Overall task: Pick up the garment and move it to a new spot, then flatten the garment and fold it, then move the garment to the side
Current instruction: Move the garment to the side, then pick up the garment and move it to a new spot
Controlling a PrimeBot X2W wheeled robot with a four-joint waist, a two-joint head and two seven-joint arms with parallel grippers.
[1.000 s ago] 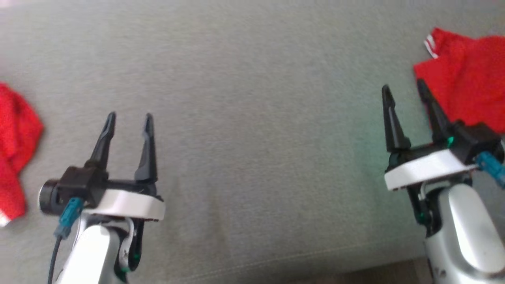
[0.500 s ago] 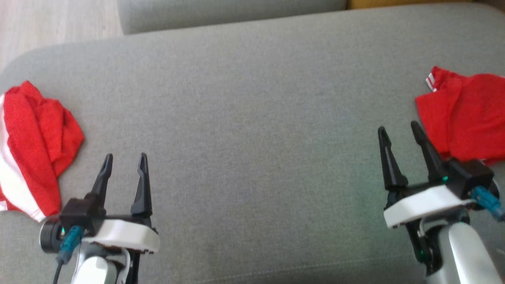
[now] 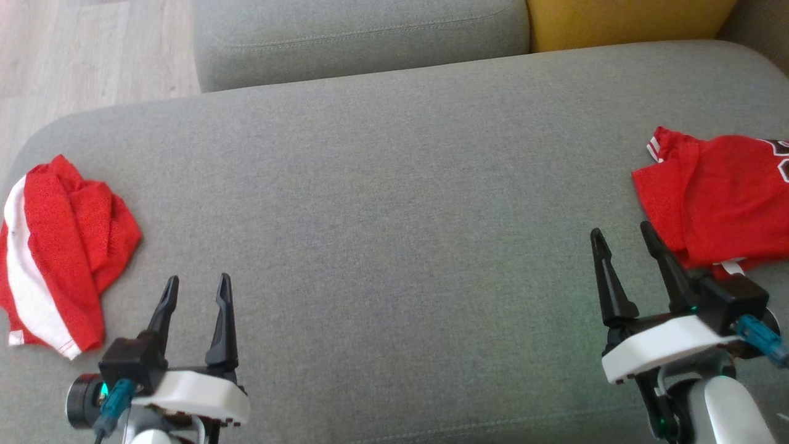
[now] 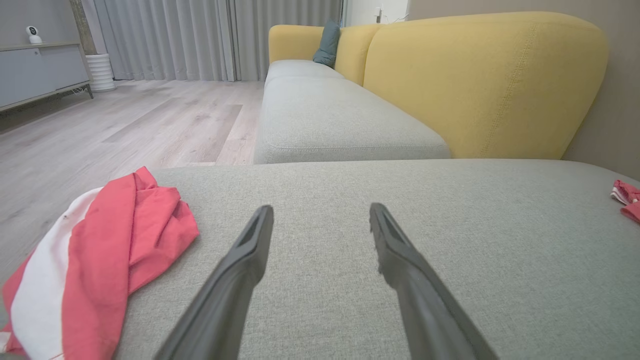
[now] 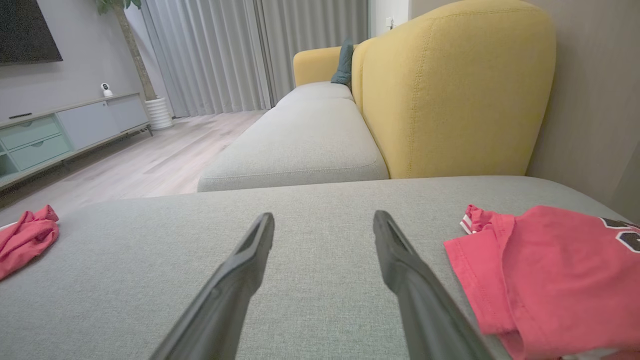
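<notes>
Two red garments lie on the grey cushion. A crumpled red garment with a white stripe rests at the left end, also in the left wrist view and small in the right wrist view. A flatter red shirt with dark lettering lies at the right edge, close in the right wrist view. My left gripper hovers open just right of the crumpled garment, holding nothing. Open and empty too, my right gripper sits just left of the shirt.
A second grey seat adjoins the cushion at the back, with a yellow backrest to its right. Wooden floor lies beyond the cushion's left end. A low cabinet and curtains stand far across the room.
The whole head view has shifted, so the camera has moved: more of the cushion's far edge and both garments show now. Both grippers stay open and empty.
</notes>
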